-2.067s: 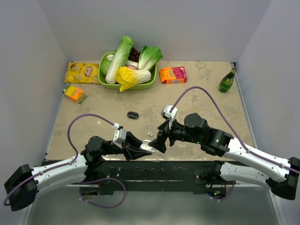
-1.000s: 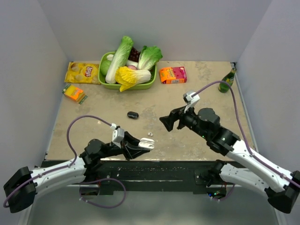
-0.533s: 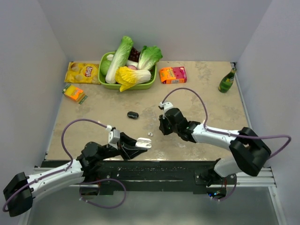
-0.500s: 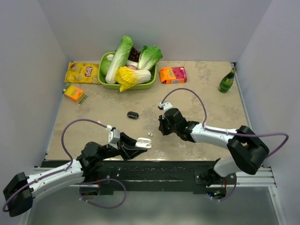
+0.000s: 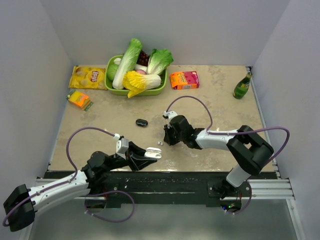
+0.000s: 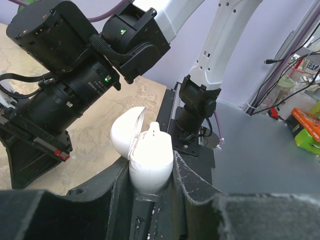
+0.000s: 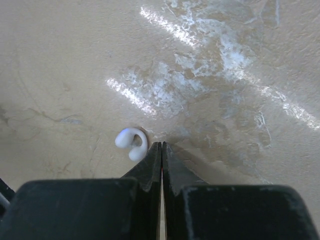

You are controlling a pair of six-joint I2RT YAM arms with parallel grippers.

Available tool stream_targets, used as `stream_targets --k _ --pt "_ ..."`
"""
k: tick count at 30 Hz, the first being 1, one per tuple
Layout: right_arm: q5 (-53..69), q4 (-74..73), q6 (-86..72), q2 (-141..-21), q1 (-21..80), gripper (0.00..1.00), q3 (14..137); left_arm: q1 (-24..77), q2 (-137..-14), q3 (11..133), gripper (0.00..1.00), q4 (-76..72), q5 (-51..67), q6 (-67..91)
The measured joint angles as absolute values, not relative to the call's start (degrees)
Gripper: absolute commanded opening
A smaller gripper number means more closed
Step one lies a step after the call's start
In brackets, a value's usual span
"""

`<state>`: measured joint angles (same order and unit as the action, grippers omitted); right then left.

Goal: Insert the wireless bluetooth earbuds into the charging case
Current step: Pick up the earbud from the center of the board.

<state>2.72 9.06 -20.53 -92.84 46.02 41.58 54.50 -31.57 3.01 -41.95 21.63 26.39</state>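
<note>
Right pincer (image 7: 161,145): fingers pressed together, tips down at the table (image 7: 240,60), pinching nothing.
Loose earbud (image 7: 131,142): lies on the table just beside those tips, outside the jaws, to their left in the right wrist view.
Left pincer (image 6: 151,174): pinching the charging case (image 6: 150,162) by its lower half, high over the near edge of the table.
Charging case: lid (image 6: 125,135) swung open. A white stem (image 6: 154,131) rises from one socket, so one bud is probably seated already.
Step in hand: most likely picking up the loose earbud.
Doing it well: spread the jaws first, then shift sideways until the bud sits between the fingers. Keep the tips close to the table and close slowly. The bud is tiny, glossy and curved, so it may squirt away under a skewed pinch.
Around: a black oval object (image 5: 142,122) lies apart from the bud. Along the far side are a green basket (image 5: 150,92) of vegetables, a chips bag (image 5: 88,77), a pink box (image 5: 184,79) and a green bottle (image 5: 242,86).
In the way: nothing lies between bud and case. The open lid and the left fingers flanking the case leave a narrow approach.
</note>
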Motion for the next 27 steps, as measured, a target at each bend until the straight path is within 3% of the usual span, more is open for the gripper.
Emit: stream_targets --k 27 --pt "6.11 10.85 -21.04 -95.42 49.04 0.00 42.19 54.50 -31.18 2.98 0.00 -41.04 21.67 26.41"
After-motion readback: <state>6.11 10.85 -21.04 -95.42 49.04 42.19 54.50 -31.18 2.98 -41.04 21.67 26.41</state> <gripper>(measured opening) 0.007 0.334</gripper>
